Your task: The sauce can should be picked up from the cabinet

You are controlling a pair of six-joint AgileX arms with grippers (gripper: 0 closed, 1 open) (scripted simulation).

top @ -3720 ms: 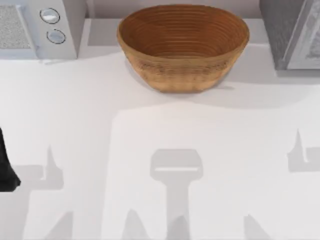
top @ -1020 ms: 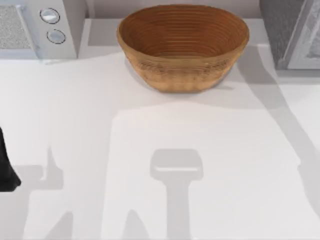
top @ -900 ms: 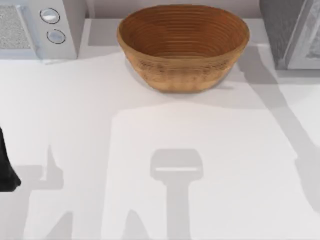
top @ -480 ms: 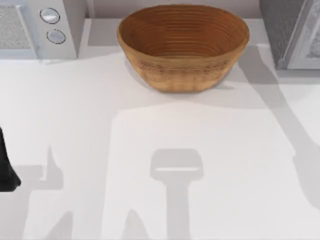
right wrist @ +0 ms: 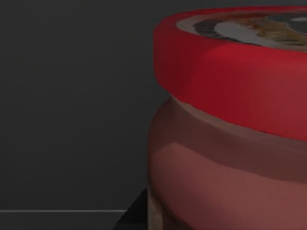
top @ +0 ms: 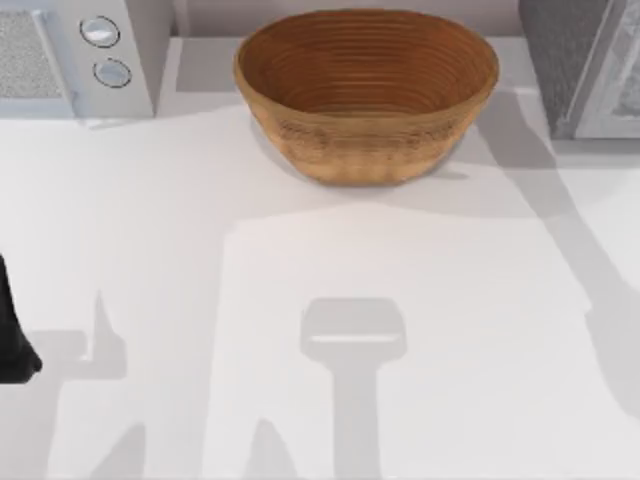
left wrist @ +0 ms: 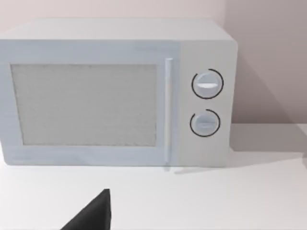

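Clearly the sauce can [right wrist: 230, 120] sits close before the right wrist camera inside the dark cabinet (gripper state untellable), so I'd square up around its body before lifting.

woven basket [top: 366, 90], microwave [top: 75, 55], perhaps cabinet [top: 585, 65]

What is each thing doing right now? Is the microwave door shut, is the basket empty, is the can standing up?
Microwave: door shut, standing on the table at the back left.
Basket: upright, nothing inside it.
Sauce can: upright, lid on, very close to the right wrist camera, dark space around it.
Cabinet: at the table's back right; whether it is open cannot be told.
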